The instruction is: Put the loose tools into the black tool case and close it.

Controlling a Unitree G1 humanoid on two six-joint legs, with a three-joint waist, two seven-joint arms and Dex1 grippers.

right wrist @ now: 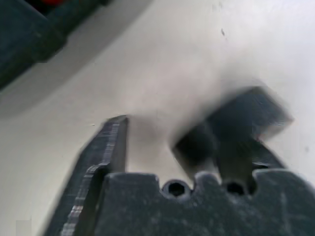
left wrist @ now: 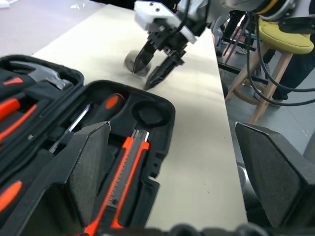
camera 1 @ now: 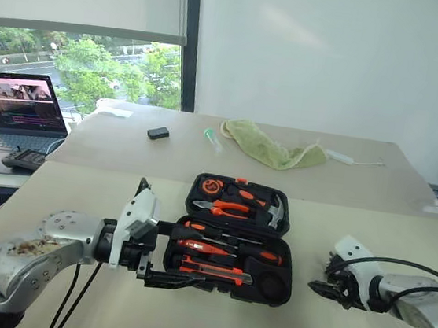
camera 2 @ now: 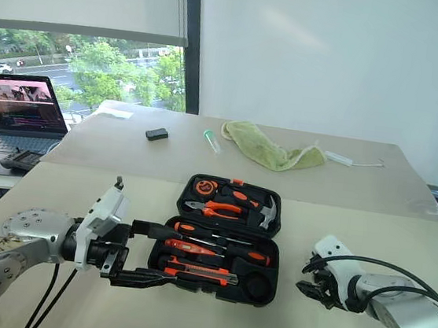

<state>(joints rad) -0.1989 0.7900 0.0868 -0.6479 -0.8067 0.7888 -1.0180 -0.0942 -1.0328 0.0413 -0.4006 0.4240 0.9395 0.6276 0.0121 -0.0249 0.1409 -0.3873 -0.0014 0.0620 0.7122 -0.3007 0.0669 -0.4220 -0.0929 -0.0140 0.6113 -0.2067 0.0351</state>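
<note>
My left claw (camera 1: 160, 278) hangs released over the near left corner of the black tool case (camera 1: 236, 237), which lies open mid-bench (camera 1: 82, 188) with screwdrivers (camera 1: 226, 244) and utility knife (camera 1: 214, 272) seated. My right claw (left wrist: 156, 63) is half-parted around the small tape roll (left wrist: 132, 62) on the bench, beside the case's right edge.

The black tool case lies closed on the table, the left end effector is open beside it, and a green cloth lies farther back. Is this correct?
Not quite: the black tool case lies open, not closed; the left eye view shows its lid laid back with tools in the recesses. The rest holds: the left end effector is open beside it, and the green cloth lies farther back on the table.
</note>
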